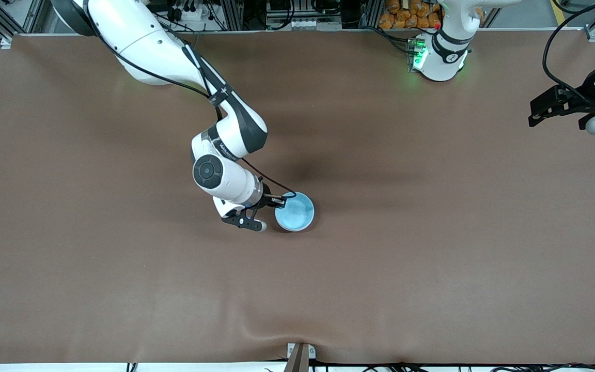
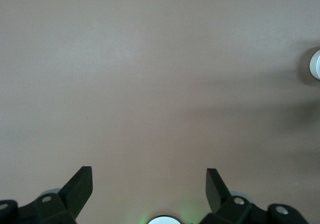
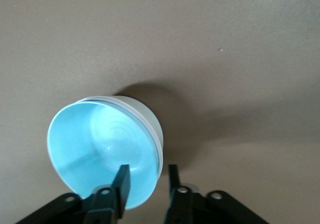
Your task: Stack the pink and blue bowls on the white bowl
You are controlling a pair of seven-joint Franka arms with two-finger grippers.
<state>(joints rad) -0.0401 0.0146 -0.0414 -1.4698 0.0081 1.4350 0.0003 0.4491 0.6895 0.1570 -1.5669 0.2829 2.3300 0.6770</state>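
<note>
1. Surface (image 1: 432, 268): brown matte sheet covering the whole table, with a shallow wrinkle at the edge nearest the front camera, where a small metal bracket (image 1: 300, 355) sits.
2. Room: aluminium frame rails, cables and a bin of orange items (image 1: 410, 13) run along the base edge. A green light glows at the left arm's base (image 1: 439, 57).
3. Blue bowl (image 1: 295, 211): near the middle of the surface, upright, light sky-blue inside. In the right wrist view a pale white rim (image 3: 142, 119) shows just under its outer edge, so it appears nested in a second bowl; the colour of that lower one cannot be told for certain. No separate pink bowl shows in any view.
4. Obstructions: nothing else stands near the bowl; the right arm's shadow falls on the surface beside it.
5. Right hand (image 1: 271, 200): reaching down from the right arm's base with the wrist bent over, at the bowl's rim on the side toward the right arm's end. In the right wrist view one finger (image 3: 121, 184) is inside the blue wall and the other outside; they stand close on either side of the rim.
6. Left hand (image 1: 540, 111): raised over the left arm's end of the surface, waiting, fingers (image 2: 80, 189) spread apart and holding nothing.
</note>
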